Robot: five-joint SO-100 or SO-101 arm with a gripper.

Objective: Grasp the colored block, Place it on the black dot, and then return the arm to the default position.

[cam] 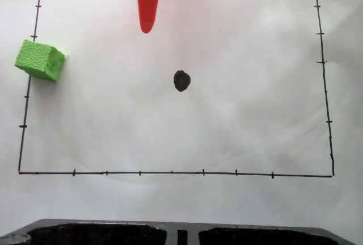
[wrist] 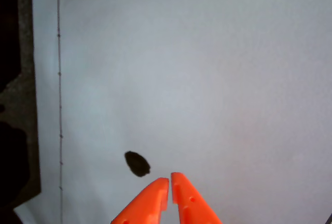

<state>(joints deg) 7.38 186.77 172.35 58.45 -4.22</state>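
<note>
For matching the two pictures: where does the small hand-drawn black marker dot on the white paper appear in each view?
Fixed view: the black dot sits near the middle of the drawn rectangle, below and right of the orange gripper.
Wrist view: the dot lies low and left of centre, just up-left of the gripper tips.
Shared landmark: the ticked border line.

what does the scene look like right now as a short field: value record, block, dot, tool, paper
block: green cube at the left edge in the fixed view, straddling the drawn border line, nothing touching it
dot: black blot near the middle of the drawn rectangle, bare; also in the wrist view
tool: orange, tips nearly together with a thin slit between them, holding nothing; enters from the top edge in the fixed view
paper: white sheet with a black ticked border
task state: block not yet on dot
</note>
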